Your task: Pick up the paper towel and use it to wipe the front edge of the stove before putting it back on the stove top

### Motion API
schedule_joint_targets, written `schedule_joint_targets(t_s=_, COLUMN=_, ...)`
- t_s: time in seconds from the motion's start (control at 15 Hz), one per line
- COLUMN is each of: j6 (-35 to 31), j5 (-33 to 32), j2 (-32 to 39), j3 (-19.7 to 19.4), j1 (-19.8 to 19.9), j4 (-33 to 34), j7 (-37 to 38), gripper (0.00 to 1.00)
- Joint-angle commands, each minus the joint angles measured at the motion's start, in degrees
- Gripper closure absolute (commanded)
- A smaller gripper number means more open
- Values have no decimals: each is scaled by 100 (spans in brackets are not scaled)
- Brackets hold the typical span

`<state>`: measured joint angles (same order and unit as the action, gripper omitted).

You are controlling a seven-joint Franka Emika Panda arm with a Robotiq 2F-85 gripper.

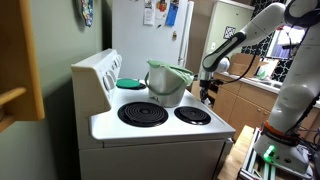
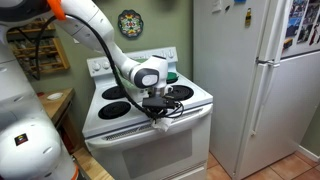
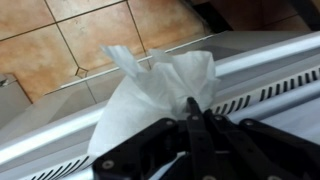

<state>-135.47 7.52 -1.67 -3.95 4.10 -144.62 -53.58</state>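
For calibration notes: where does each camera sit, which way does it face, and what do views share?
An exterior view: beside the white coil-burner stove, looking across its top toward the white refrigerator; white robot arm and gripper at right.
An exterior view: facing the stove front; arm reaches in from upper left.
Wrist view: looks down past the gripper at the white paper towel at the stove's front edge.
All share stove and gripper.

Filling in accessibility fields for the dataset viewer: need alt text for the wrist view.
The black gripper, fingers closed together, pinches a crumpled white paper towel over the white front edge of the stove, which runs diagonally across the frame and has dark vent slots. Brown floor tiles show beyond the edge.
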Motion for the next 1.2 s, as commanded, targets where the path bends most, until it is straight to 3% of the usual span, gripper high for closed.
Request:
schedule_joint_targets(t_s=0.0, j6=-894, j5=65, j2=266, j3=-43, j1=0, j4=15, j7=-145, gripper=97)
schedule_joint_targets(t_s=0.73, j6=-3415, j5=747, j2=1397, j3=88, j1=296, j4=391, j7=-94, gripper=97)
schedule_joint_targets(t_s=1.0, j6=-3889, j5=1036, j2=1751, j3=119, j1=401, j4=666, j7=67, gripper=97)
schedule_joint_targets(t_s=1.13, j6=-3662, j5=955, j2=1686, j3=-14, j1=314, j4=674, j7=189, gripper=97)
